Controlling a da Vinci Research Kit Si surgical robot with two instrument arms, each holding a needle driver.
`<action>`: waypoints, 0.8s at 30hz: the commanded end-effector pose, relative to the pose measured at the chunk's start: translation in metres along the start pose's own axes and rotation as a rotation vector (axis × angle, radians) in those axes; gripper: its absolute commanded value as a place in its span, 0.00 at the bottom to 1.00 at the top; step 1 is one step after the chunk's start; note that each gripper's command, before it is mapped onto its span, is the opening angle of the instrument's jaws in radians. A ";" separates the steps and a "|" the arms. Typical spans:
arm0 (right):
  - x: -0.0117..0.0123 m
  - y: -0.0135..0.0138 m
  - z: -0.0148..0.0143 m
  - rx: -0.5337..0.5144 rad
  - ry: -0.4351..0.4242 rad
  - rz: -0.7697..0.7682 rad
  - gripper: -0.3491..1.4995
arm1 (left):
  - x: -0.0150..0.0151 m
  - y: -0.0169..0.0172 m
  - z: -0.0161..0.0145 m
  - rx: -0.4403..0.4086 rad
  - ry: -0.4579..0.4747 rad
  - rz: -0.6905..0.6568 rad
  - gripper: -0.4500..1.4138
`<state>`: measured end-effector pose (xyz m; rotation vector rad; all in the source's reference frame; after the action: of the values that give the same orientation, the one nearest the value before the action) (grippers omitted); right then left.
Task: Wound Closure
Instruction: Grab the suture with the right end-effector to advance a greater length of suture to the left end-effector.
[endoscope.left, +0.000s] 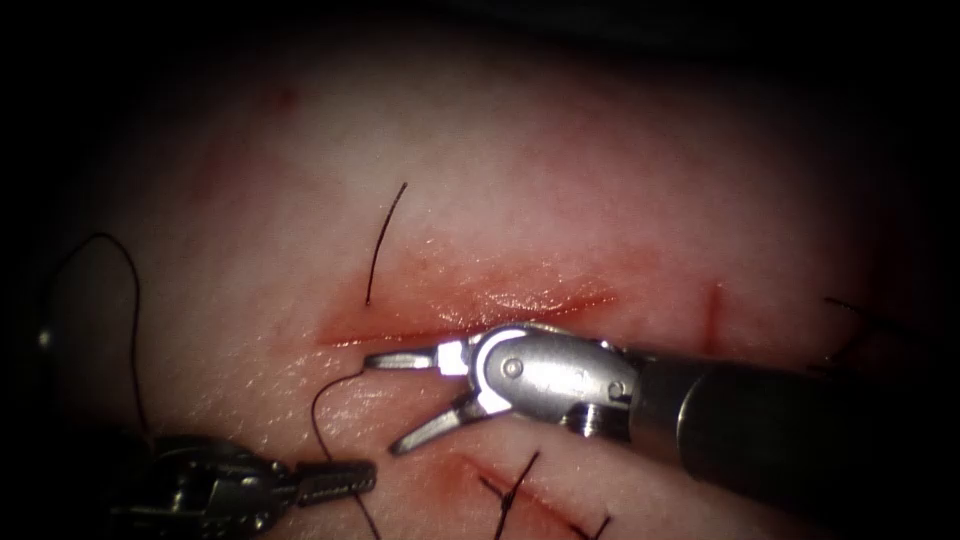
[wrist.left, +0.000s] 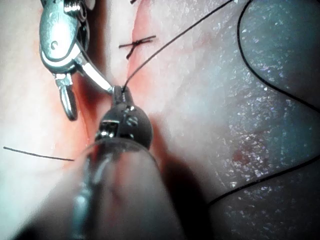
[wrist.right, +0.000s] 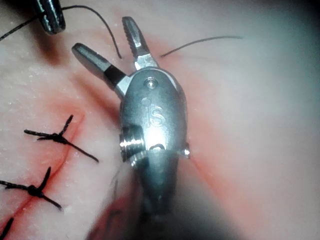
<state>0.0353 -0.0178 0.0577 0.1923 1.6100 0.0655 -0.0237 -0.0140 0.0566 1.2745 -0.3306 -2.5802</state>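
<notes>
The tissue (endoscope.left: 560, 200) has an open cut (endoscope.left: 470, 318) running across the middle, wet with red fluid. My right tool (endoscope.left: 385, 403) lies just below the cut with its jaws wide open and nothing between them; its open jaws also show in the right wrist view (wrist.right: 102, 35). My left tool (endoscope.left: 365, 477) sits low at the left, jaws shut on the black thread (endoscope.left: 318, 415), which curves up toward the cut. In the left wrist view the left tool (wrist.left: 119, 92) pinches that thread (wrist.left: 175, 37). A short thread tail (endoscope.left: 385, 240) stands out of the tissue above the cut. I see no needle.
A second cut (endoscope.left: 520, 490) below the right tool is closed with black knotted stitches (wrist.right: 55, 136). A slack loop of thread (endoscope.left: 130, 300) lies over the tissue at the far left. More thread ends (endoscope.left: 845, 325) lie at the far right.
</notes>
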 end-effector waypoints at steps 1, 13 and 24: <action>-0.0007 0.0009 0.0015 0.011 0.011 -0.043 0.86 | -0.0001 -0.0001 0.0010 0.001 0.001 0.001 0.00; -0.0012 0.0002 0.0044 0.055 0.038 -0.083 0.82 | 0.0002 -0.0002 0.0010 0.002 -0.004 0.004 0.00; -0.0022 -0.0008 0.0059 0.082 0.044 -0.104 0.61 | 0.0002 0.0000 0.0010 0.003 -0.005 0.005 0.00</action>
<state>0.0404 -0.0194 0.0591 0.1691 1.6635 -0.0736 -0.0240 -0.0142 0.0564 1.2647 -0.3351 -2.5822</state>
